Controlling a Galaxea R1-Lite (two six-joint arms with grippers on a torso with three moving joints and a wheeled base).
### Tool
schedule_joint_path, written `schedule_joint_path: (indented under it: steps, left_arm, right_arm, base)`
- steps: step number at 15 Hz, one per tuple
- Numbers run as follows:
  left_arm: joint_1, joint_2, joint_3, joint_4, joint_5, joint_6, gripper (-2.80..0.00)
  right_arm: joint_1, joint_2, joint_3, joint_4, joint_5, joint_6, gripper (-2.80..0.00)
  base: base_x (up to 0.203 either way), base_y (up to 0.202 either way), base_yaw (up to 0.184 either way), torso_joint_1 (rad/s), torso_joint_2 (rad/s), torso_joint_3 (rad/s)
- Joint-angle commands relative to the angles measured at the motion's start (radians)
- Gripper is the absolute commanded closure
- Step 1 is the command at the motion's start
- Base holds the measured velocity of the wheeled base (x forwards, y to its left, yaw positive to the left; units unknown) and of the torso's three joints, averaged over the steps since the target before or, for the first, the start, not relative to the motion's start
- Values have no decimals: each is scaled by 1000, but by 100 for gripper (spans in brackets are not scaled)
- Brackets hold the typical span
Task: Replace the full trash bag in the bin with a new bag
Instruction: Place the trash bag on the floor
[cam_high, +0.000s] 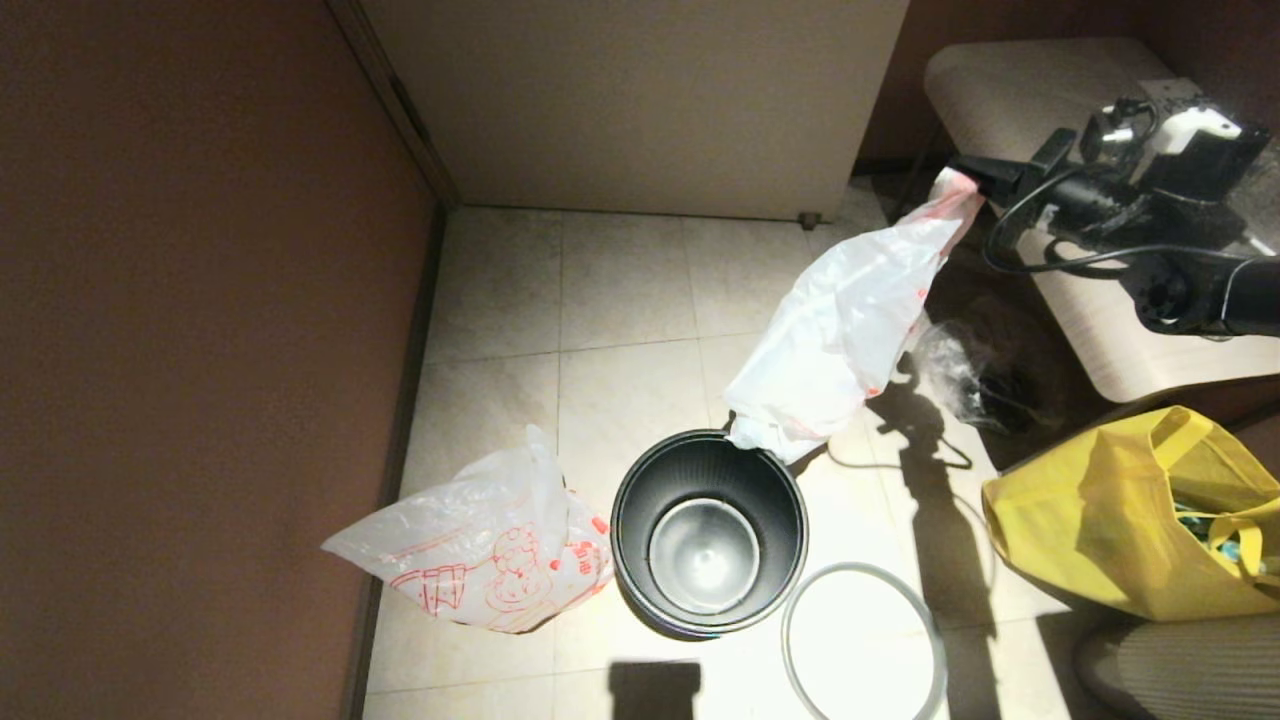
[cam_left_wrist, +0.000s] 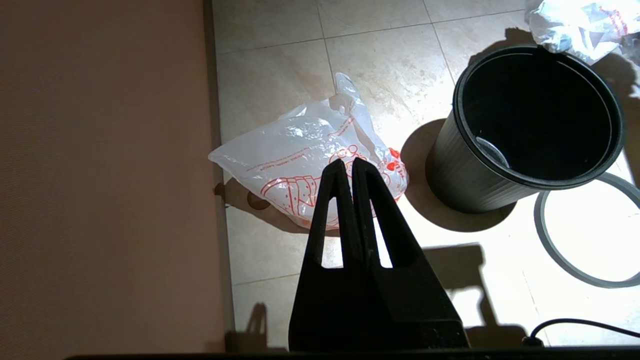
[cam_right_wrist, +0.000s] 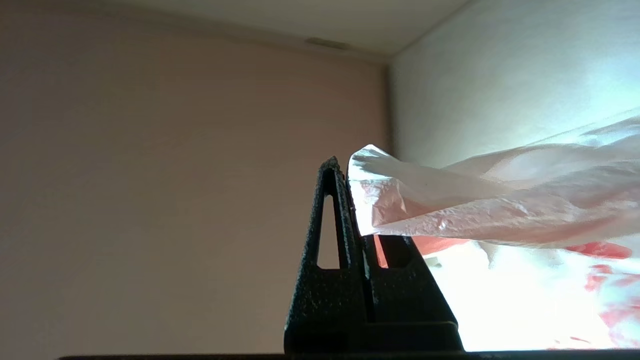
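On the pale tiled floor (cam_high: 620, 290), as the head camera sees it, you have the small round black ribbed wastebasket (cam_high: 709, 530) standing just below centre, empty, its shiny bottom bare.

Up at two o'clock from the bin hangs the whitish opaque plastic trash bag with red lettering and a pink top edge (cam_high: 845, 330), lifted clear, its lowest corner just over the rim at twelve to one o'clock. Your right gripper (cam_high: 985, 183) has its jaws pinched tight on that pink top edge, and the arm reaches in from three o'clock, in front of the beige cushioned bench (cam_high: 1020, 90).

At nine o'clock, just beside the bin, the translucent white plastic bag printed with a red outline cartoon figure (cam_high: 480, 550) lies crumpled on the tiles against the brown wall (cam_high: 190, 350).

At four o'clock, near the bin, a thin grey ring (cam_high: 862, 640) lies flat on the floor; farther out toward three o'clock sits a yellow fabric tote (cam_high: 1130, 520).

Your left gripper (cam_left_wrist: 348, 165) is parked with jaws closed on nothing, looking down toward the new bag.

As I judge it, you are mid-removal: the full bag is out but not yet set down. Next, carry it away toward three o'clock, let go, then fetch the new bag and line the bin, probably seating the ring last.
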Motion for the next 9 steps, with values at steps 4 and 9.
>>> schedule_joint_path:
  steps: [4, 9]
  left_arm:
    - [1, 0, 3, 0, 0, 0, 0]
    - [1, 0, 3, 0, 0, 0, 0]
  right_arm:
    - [-91, 69, 4, -59, 8, 28, 0]
    - [-74, -29, 3, -74, 52, 78, 0]
  base:
    - [0, 0, 0, 0, 0, 0]
    - [0, 0, 0, 0, 0, 0]
